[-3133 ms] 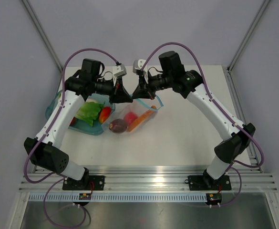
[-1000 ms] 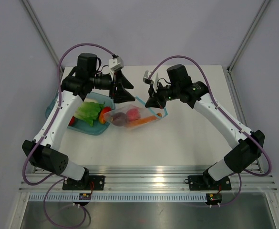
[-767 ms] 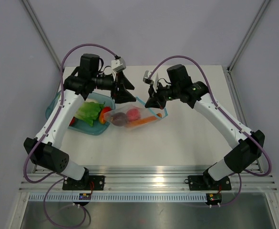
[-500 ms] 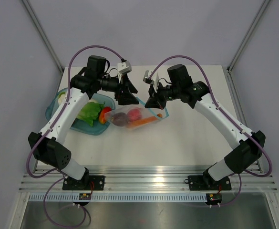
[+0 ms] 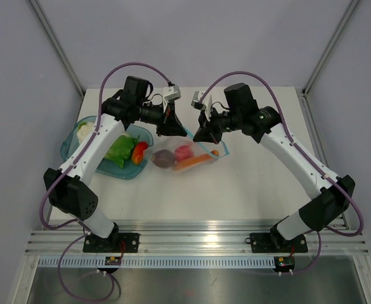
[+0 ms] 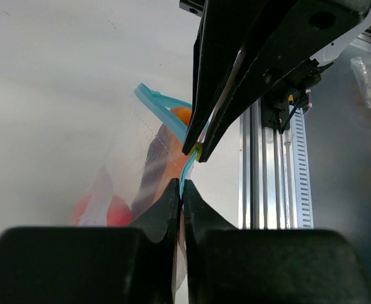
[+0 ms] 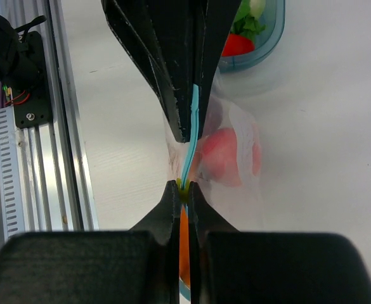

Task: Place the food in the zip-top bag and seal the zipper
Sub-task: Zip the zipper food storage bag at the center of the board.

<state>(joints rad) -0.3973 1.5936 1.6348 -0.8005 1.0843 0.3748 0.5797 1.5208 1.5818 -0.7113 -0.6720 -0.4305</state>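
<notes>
The clear zip-top bag (image 5: 172, 166) lies mid-table with a dark purple piece (image 5: 162, 159), a red round piece (image 5: 183, 152) and an orange carrot (image 5: 195, 162) inside. My left gripper (image 5: 186, 132) is shut on the teal zipper (image 5: 205, 147), close beside my right gripper (image 5: 198, 139), which is shut on the same strip. In the left wrist view my gripper (image 6: 182, 187) pinches the zipper (image 6: 163, 104), the right fingers (image 6: 236, 82) just ahead. In the right wrist view my gripper (image 7: 181, 185) pinches the zipper (image 7: 192, 123) at its yellow-green slider; red food (image 7: 223, 155) shows through the bag.
A teal translucent bowl (image 5: 117, 173) stands left of the bag, holding green lettuce (image 5: 118, 151), a red-orange piece (image 5: 139, 151) and a white piece. It also shows in the right wrist view (image 7: 271, 38). An aluminium rail (image 5: 191, 237) runs along the near table edge.
My left gripper has moved slightly right and is still next to the right gripper. The bag has shifted slightly right. The right gripper has moved right and down.
</notes>
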